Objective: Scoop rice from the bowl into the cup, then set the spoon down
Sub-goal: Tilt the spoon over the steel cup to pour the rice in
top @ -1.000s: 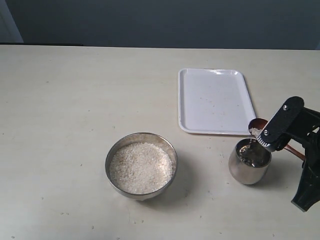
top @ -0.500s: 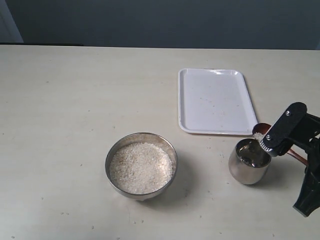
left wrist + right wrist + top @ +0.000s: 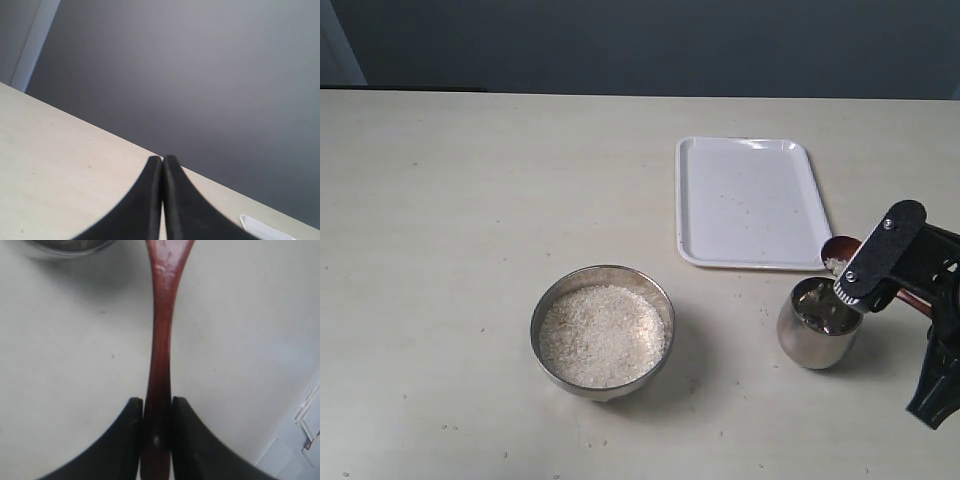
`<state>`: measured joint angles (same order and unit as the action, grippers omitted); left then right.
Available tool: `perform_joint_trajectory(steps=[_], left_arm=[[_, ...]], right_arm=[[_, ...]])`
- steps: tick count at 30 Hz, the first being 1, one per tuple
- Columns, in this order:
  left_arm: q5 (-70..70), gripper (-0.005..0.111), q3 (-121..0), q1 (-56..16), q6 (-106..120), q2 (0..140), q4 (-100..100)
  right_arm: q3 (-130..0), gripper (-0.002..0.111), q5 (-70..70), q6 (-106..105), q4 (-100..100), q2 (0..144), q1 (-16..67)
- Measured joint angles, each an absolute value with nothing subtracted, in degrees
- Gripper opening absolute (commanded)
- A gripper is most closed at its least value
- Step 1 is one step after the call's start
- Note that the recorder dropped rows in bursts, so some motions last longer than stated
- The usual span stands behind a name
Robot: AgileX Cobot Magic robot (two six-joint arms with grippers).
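Observation:
The steel bowl (image 3: 534, 326) holds white rice (image 3: 602, 335) at the table's front middle. To its right stands the small steel cup (image 3: 808, 345). My right gripper (image 3: 868, 283) is shut on the handle of the reddish-brown wooden spoon (image 3: 839, 248), whose head hangs over the cup's far rim with a few grains on it. In the right wrist view the spoon (image 3: 163, 315) runs out from between the fingers of the right gripper (image 3: 156, 402) towards the cup's rim (image 3: 65, 247). My left gripper (image 3: 162, 159) is shut, holds nothing and hangs above bare table.
A white tray (image 3: 752, 200) lies flat behind the cup, with a few specks on it; its corner (image 3: 265, 230) shows in the left wrist view. Loose grains dot the table round the bowl. A dark wall runs behind the table's far edge.
My right gripper and the spoon shifted slightly right and down towards the cup's rim, then came back up and left a little. Bowl, cup and tray have not moved.

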<state>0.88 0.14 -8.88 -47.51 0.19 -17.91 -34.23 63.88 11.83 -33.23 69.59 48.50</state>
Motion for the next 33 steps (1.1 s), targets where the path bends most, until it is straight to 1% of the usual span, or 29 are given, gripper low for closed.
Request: perform_joint_trajectory(steps=[17, 26, 33], left_arm=[[0.88, 0.000, 0.14, -8.88, -47.51, 0.19, -17.91], [0.88, 0.000, 0.14, -8.88, -47.51, 0.19, -17.91], [0.88, 0.000, 0.14, -8.88, -47.51, 0.19, -17.91]], right_arm=[[-34.13, -0.001, 65.09, 12.10, -32.71, 69.59, 48.59], [-34.13, -0.001, 67.13, 13.75, -34.37, 69.59, 52.67], [-34.13, -0.001, 67.80, 14.70, -35.04, 69.59, 52.91]])
